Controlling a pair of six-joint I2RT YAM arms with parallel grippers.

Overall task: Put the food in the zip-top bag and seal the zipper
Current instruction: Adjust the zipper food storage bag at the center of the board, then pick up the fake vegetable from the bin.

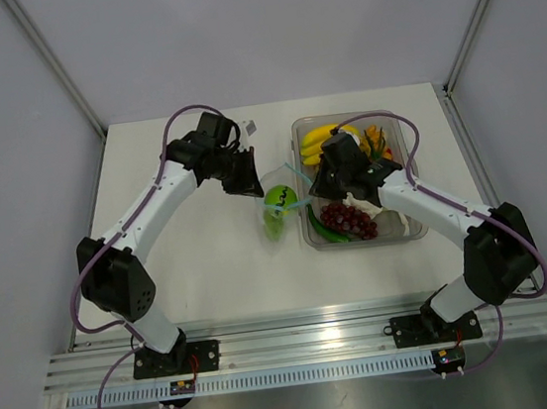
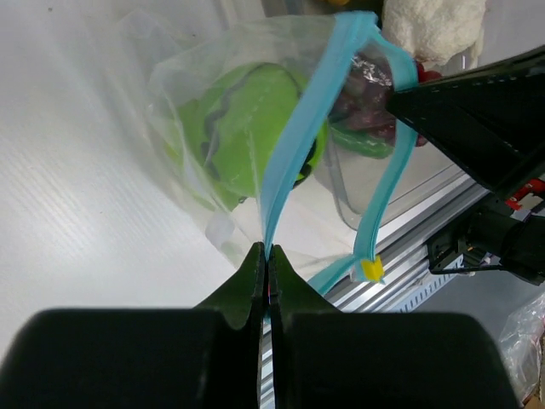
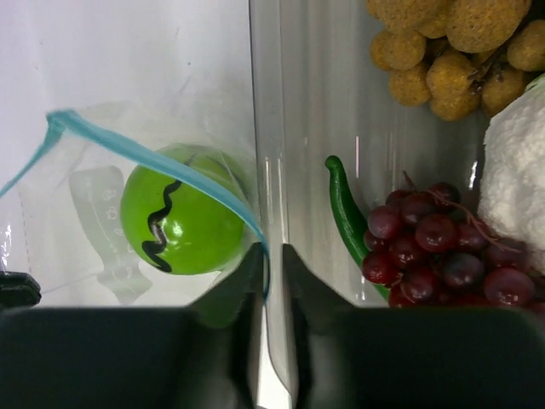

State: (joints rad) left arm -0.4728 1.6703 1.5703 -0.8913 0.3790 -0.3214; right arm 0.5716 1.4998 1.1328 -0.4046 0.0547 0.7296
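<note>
The zip-top bag [image 1: 276, 207] hangs between my two grippers, just left of the clear tub. Inside it sits a bright green round piece of food [image 1: 279, 199] with a black squiggle [image 3: 179, 220], also seen through the film in the left wrist view [image 2: 234, 119]. My left gripper [image 2: 267, 251] is shut on one light-blue zipper strip [image 2: 298, 145]. The other strip loops apart from it, so the mouth gapes, and a yellow tab [image 2: 371, 269] sits at its end. My right gripper [image 3: 272, 253] has its jaws slightly apart, with the zipper [image 3: 153, 158] running into the gap against the left finger.
The rigid clear tub [image 1: 422, 231] stands at the right, its wall [image 3: 272, 102] directly ahead of my right gripper. It holds bananas [image 1: 320, 139], purple grapes [image 3: 434, 256], a green chili [image 3: 345, 213], cauliflower [image 3: 515, 179] and brown round fruits [image 3: 451, 43].
</note>
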